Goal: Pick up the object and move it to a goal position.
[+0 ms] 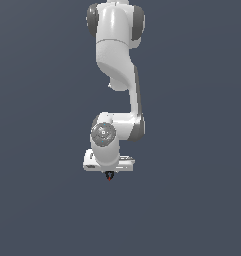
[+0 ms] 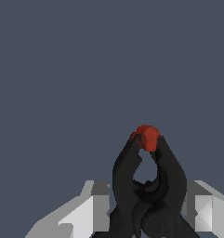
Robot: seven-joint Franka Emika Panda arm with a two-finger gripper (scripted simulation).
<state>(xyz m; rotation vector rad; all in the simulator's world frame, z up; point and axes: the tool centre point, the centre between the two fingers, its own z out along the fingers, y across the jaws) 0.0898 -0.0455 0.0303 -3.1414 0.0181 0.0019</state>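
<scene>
The object [image 2: 148, 186] is a small black clamp-like piece with two prongs that meet at a red tip [image 2: 147, 137]. In the wrist view it sits between my light grey fingers [image 2: 92, 211], which press against both of its sides. My gripper [image 2: 148, 207] is shut on the object. In the exterior view the gripper [image 1: 109, 173] points straight down under the white hand. Only the object's dark body and red tip [image 1: 109, 177] poke out beneath it. No goal marker shows in either view.
The white arm [image 1: 117, 45] hangs down from the top of the exterior view, with its elbow and wrist stacked above the hand. Around it is a plain dark grey-blue surface [image 1: 192, 200] with nothing else on it.
</scene>
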